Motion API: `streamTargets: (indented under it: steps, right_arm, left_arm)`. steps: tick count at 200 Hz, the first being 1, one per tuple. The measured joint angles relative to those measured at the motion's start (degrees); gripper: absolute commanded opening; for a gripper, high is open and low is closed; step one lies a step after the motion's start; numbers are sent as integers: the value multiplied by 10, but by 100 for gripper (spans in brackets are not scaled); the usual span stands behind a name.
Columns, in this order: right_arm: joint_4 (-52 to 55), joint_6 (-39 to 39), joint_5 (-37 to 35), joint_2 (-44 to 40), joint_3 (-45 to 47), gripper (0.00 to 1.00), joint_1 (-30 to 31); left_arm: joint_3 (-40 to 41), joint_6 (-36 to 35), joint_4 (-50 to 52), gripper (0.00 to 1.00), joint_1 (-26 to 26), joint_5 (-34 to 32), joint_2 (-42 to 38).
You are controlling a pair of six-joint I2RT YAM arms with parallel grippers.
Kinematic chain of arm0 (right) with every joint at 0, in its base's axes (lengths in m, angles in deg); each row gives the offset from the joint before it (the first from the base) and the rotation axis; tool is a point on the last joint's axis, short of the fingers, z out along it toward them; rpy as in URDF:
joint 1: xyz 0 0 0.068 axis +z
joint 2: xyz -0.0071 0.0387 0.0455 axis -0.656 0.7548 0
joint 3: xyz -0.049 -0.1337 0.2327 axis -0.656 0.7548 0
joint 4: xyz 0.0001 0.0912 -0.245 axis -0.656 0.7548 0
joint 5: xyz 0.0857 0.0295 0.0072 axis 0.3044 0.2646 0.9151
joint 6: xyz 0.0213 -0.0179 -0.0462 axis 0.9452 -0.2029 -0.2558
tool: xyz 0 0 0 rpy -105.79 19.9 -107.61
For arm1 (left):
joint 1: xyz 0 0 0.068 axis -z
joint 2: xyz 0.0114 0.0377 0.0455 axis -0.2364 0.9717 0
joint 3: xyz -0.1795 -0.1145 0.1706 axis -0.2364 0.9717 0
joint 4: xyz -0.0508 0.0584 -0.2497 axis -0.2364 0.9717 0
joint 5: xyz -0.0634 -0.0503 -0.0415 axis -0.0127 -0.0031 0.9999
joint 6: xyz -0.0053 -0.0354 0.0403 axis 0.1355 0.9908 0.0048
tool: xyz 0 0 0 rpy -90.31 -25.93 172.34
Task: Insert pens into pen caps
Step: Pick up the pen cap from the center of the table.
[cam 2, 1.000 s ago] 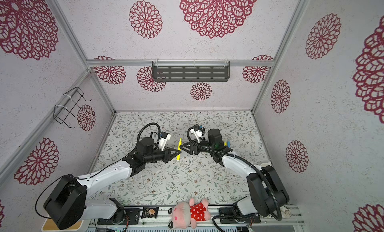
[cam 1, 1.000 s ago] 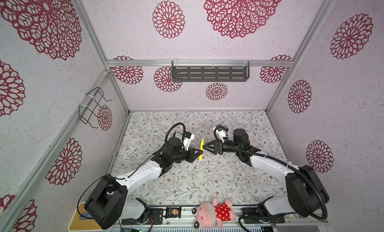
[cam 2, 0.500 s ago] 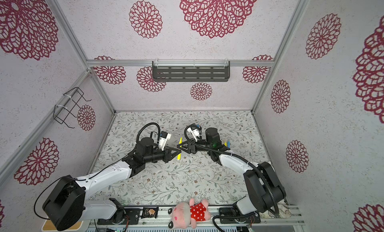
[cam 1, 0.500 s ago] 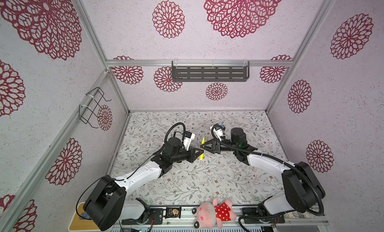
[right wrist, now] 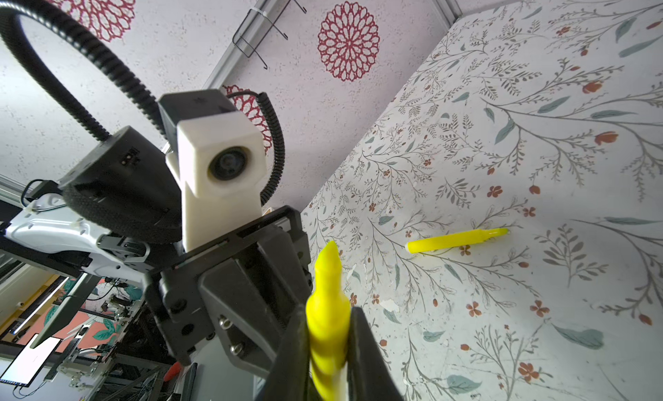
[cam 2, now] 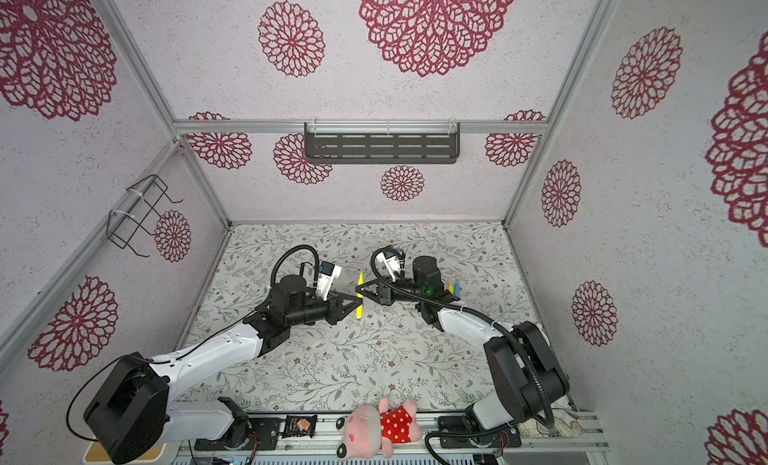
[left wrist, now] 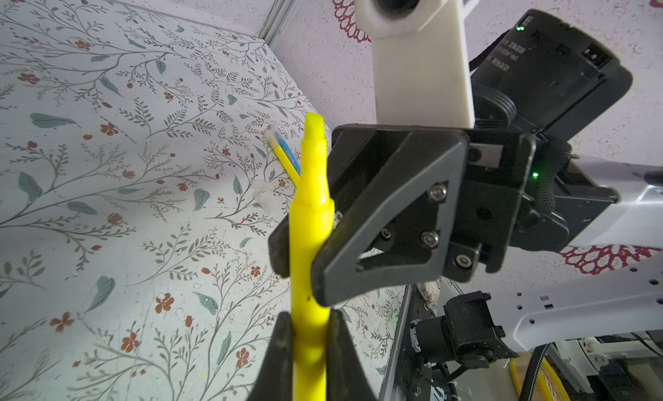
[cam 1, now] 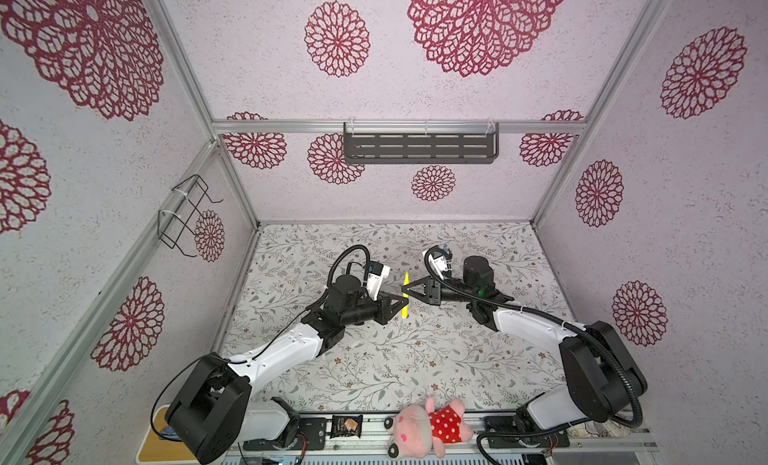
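Your pen [left wrist: 310,220] hangs above the table [cam 1: 374,359], between the arms, pinched by both grippers together. The left gripper [cam 1: 406,304] is clamped low on the barrel and the right gripper [cam 1: 402,291] nearer the tip. This looks like a regrip to free one end.

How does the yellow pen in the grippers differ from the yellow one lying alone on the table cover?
The held yellow pen is up off the table cover; the loose yellow pen lies flat on it. The left gripper and right gripper both clamp the held pen; nothing touches the loose one. Both are bright yellow with bare tips.
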Motion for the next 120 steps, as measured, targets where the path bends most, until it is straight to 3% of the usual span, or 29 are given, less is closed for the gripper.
streamTargets:
  steps: [12, 26, 120]
  right_arm:
    - [-5, 5, 0, 0, 1, 6, 0]
    - [-17, 15, 3, 0, 1, 3, 1]
    - [-59, 40, 24, 0, 1, 0, 6]
  left_arm:
    - [0, 1, -1, 26, 0, 0, -1]
    - [0, 2, -3, 31, 0, 7, 0]
    - [0, 27, -29, 30, 1, 82, 26]
